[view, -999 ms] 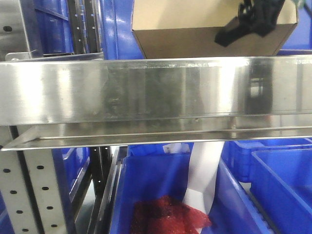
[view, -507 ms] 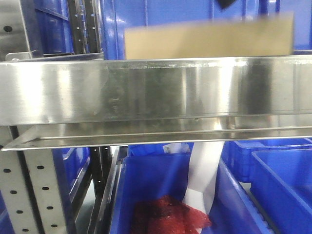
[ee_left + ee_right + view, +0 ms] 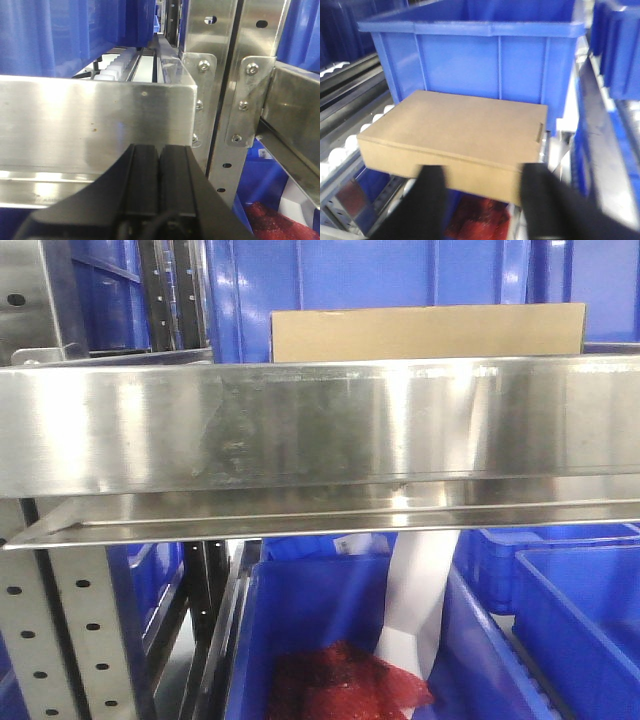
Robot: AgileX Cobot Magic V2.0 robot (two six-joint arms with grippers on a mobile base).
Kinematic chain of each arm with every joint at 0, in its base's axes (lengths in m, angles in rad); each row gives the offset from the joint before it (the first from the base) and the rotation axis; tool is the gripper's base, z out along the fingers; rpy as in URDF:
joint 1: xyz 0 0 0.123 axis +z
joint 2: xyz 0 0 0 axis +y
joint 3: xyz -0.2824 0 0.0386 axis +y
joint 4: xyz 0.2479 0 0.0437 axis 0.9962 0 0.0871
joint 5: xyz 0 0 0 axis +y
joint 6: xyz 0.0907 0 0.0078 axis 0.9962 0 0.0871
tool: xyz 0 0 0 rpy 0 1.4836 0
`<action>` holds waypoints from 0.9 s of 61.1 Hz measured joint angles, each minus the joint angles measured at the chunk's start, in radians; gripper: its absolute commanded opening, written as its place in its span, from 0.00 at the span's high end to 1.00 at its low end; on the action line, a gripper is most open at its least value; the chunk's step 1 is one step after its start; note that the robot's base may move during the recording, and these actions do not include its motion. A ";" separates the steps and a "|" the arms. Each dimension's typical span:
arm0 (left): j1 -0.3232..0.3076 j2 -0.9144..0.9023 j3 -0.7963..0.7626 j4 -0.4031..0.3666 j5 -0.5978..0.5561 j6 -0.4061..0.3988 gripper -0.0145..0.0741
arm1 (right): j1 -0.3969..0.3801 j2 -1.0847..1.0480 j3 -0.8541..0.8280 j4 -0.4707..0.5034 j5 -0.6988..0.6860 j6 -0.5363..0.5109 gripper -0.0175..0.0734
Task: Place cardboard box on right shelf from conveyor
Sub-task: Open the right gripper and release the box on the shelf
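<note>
Since the earlier frames, the black gripper that overlapped the upper right of the cardboard box (image 3: 428,332) has left the front view, and the box, which was tilted and then blurred, now shows sharp, with a level top edge behind the steel lip. The cardboard box lies flat on the right shelf (image 3: 320,425), broad face up. In the front view its long axis runs left to right, parallel to the shelf's front lip, with one long side face turned toward the camera; only the upper band of that face shows above the lip. In the right wrist view the box (image 3: 455,137) sits with its far long side close in front of a blue bin (image 3: 475,52), and a flap notch shows at its right end; whether box and bin touch cannot be determined. White rollers (image 3: 342,147) run along the left of the box. The right gripper (image 3: 482,200) is spread wide, its two dark fingers (image 3: 430,197) blurred in front of the box's near side face, holding nothing. The left gripper (image 3: 159,170) has its two black fingers pressed together with nothing between them, positioned in front of a steel lip near a perforated upright (image 3: 235,100). Below the shelf, a lower blue bin (image 3: 340,610) contains a red mesh item (image 3: 345,680) and a white sheet (image 3: 420,600).
</note>
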 measured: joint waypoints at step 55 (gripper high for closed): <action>0.000 0.000 0.000 0.000 0.000 0.000 0.97 | 0.000 -0.321 0.183 -0.040 -0.004 0.006 0.74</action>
